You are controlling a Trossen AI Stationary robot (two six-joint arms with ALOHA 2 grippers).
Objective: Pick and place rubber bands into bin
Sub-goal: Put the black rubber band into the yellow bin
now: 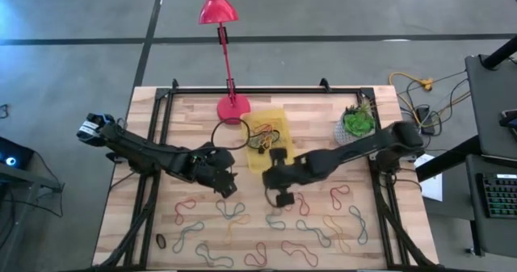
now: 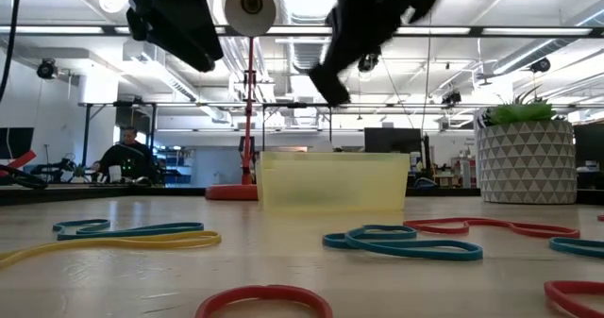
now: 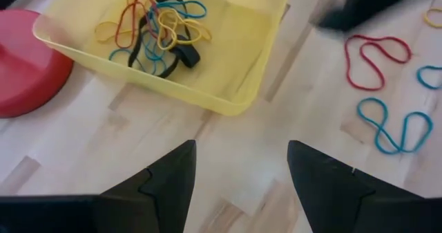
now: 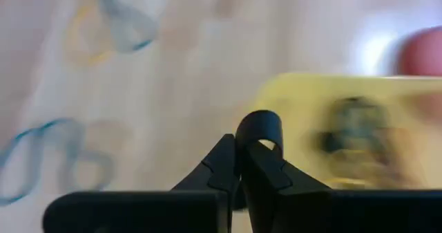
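Many thin coloured rubber bands (image 1: 311, 232) still litter the tabletop's front edge. Your right gripper (image 4: 238, 152), pinching a black band (image 4: 260, 126), must carry it over the translucent yellow plastic bin (image 1: 257, 161) near the back edge; left gripper (image 3: 238, 171) hovers spread.

Translucent yellow bin (image 3: 228, 98), red, blue, yellow, black rubber bands (image 3: 160, 27), red lamp base (image 3: 27, 70).

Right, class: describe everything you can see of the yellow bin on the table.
The bin is a small, shallow rectangular tray of translucent yellow plastic with rounded corners. It sits flat on the wooden table, beside the red lamp base; whether they touch is unclear. Inside lies a tangle of rubber bands in yellow, red, blue and black. Neither gripper touches it.
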